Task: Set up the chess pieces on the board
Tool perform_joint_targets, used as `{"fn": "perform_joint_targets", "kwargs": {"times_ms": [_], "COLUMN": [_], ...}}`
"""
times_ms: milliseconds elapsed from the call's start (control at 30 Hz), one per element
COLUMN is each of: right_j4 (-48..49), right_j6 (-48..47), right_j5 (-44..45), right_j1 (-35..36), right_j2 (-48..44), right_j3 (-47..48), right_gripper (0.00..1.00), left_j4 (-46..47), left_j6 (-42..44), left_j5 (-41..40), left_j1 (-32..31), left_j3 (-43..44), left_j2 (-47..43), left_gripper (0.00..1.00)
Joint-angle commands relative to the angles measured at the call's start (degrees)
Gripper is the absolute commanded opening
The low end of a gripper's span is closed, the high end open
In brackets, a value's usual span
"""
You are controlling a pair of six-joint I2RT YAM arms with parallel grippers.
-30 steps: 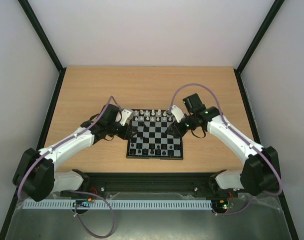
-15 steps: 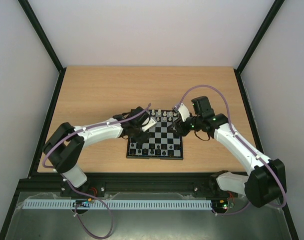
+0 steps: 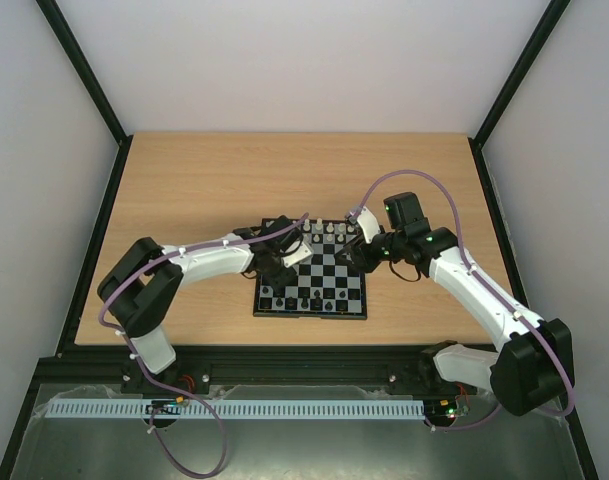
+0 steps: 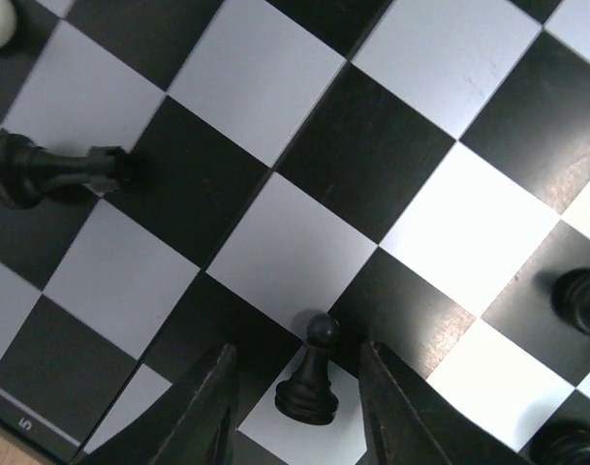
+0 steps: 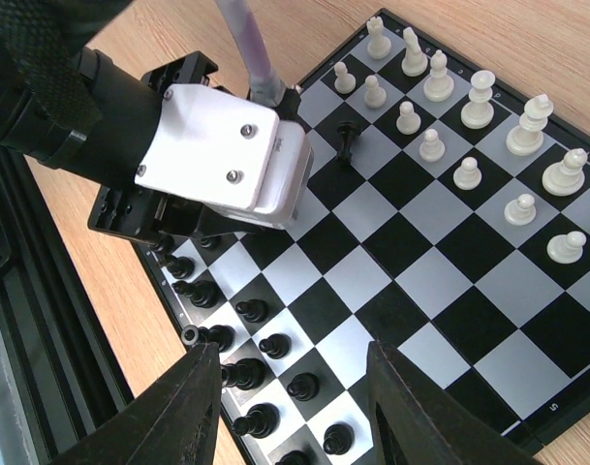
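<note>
Your left arm stretches rightward over the small black-and-grey checkered chessboard (image 3: 309,314). Its left gripper (image 4: 295,360) is low over the squares with jaws apart around a black pawn (image 4: 309,376) lying on its side, not visibly touching it. Your right gripper (image 5: 290,387) hovers over the board's right side with jaws wide apart and empty.

The board lies mid-table on the pale wooden tabletop (image 3: 184,180), enclosed by white walls (image 3: 304,60). White pieces (image 3: 319,230) line the far rows and black pieces (image 3: 314,298) the near rows. One black piece on its side (image 4: 52,172) lies near the white pawns.
</note>
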Motion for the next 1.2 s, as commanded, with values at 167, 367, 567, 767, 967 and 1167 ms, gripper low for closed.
{"fn": "perform_joint_targets", "kwargs": {"times_ms": [167,367,567,767,967,1167], "right_j4": [-0.5,-0.6,-0.6,-0.7,-0.6,-0.7], "right_j6": [-0.6,-0.6,-0.6,-0.7,-0.7,-0.5], "right_j5": [-1.4,-1.6,-1.7,-1.7,-1.9,-2.1], "right_j1": [-0.2,-0.2,-0.2,-0.2,-0.2,-0.2], "right_j2": [0.2,0.5,0.6,0.8,1.2,1.4], "right_j3": [-0.5,-0.6,-0.5,-0.6,-0.6,-0.5], "right_gripper": [0.42,0.42,0.42,0.42,0.42,0.42], "left_j4": [-2.1,-2.4,-2.1,-2.3,-2.6,-2.6], "left_j6": [0.6,0.2,0.0,0.0,0.0,-0.7], "left_j5": [0.4,-1.1,-0.4,1.2,1.8,1.4], "left_j1": [-0.3,-0.2,-0.2,-0.3,-0.4,-0.4], "left_j3": [0.4,-0.2,-1.5,-1.8,-1.8,-2.9], "left_j2": [1.9,0.9,-0.8,-0.7,-0.8,-1.8], "left_gripper": [0.34,0.36,0.36,0.33,0.31,0.31]}}
